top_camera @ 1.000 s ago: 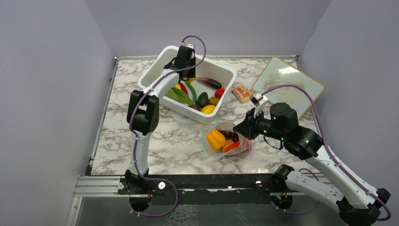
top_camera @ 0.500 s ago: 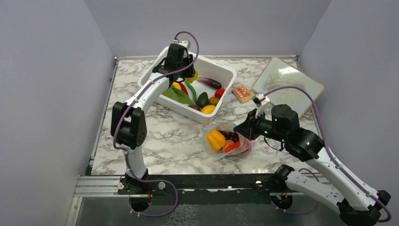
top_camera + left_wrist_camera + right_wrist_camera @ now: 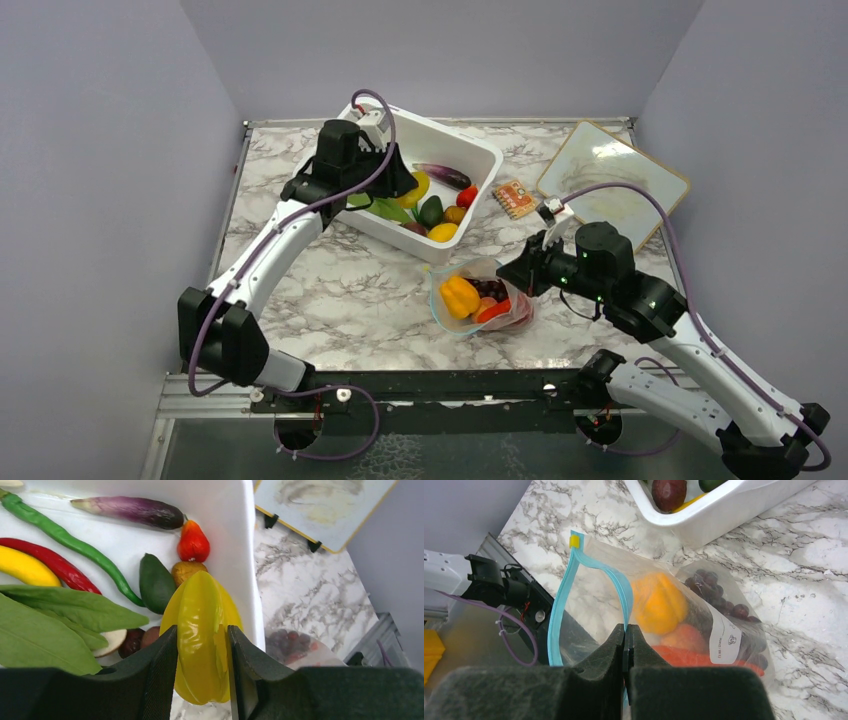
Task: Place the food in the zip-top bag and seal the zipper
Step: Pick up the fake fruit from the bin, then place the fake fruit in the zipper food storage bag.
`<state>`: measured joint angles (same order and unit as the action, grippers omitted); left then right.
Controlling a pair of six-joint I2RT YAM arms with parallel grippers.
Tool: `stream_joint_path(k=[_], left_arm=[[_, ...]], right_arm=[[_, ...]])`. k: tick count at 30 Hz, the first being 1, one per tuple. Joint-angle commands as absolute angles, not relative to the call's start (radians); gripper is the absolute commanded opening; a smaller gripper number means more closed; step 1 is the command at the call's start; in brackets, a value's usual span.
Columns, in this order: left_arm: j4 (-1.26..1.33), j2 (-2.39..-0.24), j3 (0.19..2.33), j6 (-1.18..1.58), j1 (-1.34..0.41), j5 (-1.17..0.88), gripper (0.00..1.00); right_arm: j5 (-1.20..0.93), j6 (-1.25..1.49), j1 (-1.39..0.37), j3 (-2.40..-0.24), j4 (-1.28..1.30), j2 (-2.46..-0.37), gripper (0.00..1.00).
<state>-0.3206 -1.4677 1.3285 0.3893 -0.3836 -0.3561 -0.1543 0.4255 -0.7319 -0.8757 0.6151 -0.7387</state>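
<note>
Above the tub [image 3: 468, 148], left gripper [image 3: 201, 632] has risen clamped on yellow starfruit [image 3: 202, 605]; right gripper [image 3: 626, 630] stays pinching the zipper [image 3: 558, 605].

Clear zip-top bag [image 3: 518, 312] open, zipper [image 3: 558, 610] unsealed; pepper [image 3: 658, 602], grapes [image 3: 719, 600] inside; yellow starfruit [image 3: 202, 635] held above tub [image 3: 235, 540].

This is looking like a robot lab, with a small test booth built in it. Plain purple-grey walls [image 3: 100, 150] are standing close around a marble-look worktop [image 3: 350, 290]. Two white and black robot arms [image 3: 265, 255] are sitting bolted to a metal rail [image 3: 210, 392], back behind both pincers, and purple cables [image 3: 612, 183] are looping along them. The left pincer [image 3: 202, 635] is squeezing a shiny yellow plastic fruit [image 3: 200, 605], and more toy food [image 3: 192, 542] is lying in a white tub [image 3: 230, 525] below it. The right pincer [image 3: 626, 635] is pinching a clear zip-top bag [image 3: 719, 630].
</note>
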Motion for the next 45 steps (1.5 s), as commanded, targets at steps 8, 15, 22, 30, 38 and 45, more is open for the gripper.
stream_joint_path(k=[8,15,22,30,38,45], left_arm=[[-0.318,-1.223,1.142,0.385,-0.383,-0.729,0.27],[-0.318,-1.157,1.099,0.422,-0.386,-0.917,0.27],[-0.306,-1.134,1.048,0.428,-0.42,-1.011,0.27],[-0.267,-1.131,1.026,0.434,-0.574,-0.98,0.27],[-0.217,-1.174,1.011,0.452,-0.686,-0.916,0.26],[-0.163,-1.228,1.003,0.466,-0.73,-0.857,0.26]], right_arm=[[-0.101,0.442,-0.733,-0.877,0.559,-0.754,0.01],[-0.094,0.44,-0.733,-0.881,0.557,-0.774,0.01],[-0.098,0.439,-0.733,-0.883,0.546,-0.787,0.01],[-0.104,0.437,-0.733,-0.891,0.55,-0.793,0.01],[-0.117,0.445,-0.732,-0.894,0.549,-0.788,0.01],[-0.123,0.445,-0.733,-0.891,0.549,-0.785,0.01]])
